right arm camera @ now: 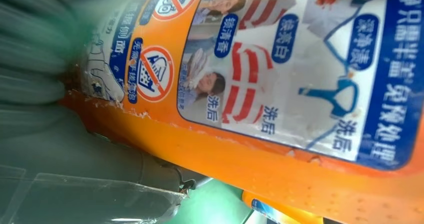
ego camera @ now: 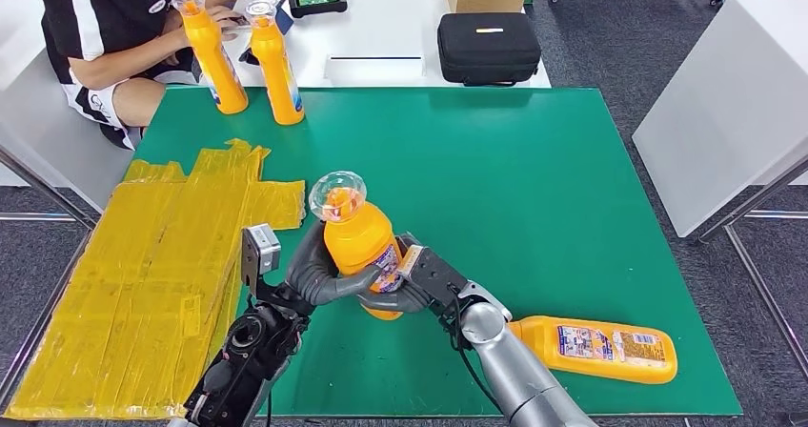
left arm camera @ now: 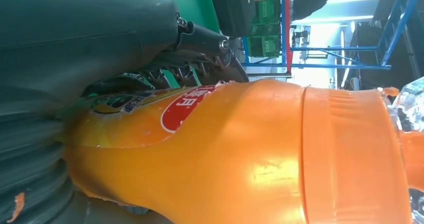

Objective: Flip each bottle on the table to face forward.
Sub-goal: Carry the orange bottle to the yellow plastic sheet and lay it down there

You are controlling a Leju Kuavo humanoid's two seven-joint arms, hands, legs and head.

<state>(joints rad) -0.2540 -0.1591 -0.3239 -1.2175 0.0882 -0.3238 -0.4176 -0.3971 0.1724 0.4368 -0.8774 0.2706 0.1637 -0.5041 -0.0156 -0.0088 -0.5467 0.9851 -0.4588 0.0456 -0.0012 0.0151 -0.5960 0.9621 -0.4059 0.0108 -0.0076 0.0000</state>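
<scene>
An orange detergent bottle (ego camera: pixel 624 349) is lying on its side near the front edge of the green table (ego camera: pixel 534 179), just beside the right forearm. An upright orange bottle (ego camera: pixel 360 241) is being gripped from both sides by the left hand (ego camera: pixel 319 276) and the right hand (ego camera: pixel 419 279); its base is lifted clear of the mat. Open green surface is stretching beyond. Two more orange bottles (ego camera: pixel 243 55) are being kept upright at the far left corner.

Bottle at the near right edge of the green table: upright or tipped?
Tipped. The orange bottle lies on its side on the green table, label up, beside the right arm; the right hand grips another bottle.
</scene>
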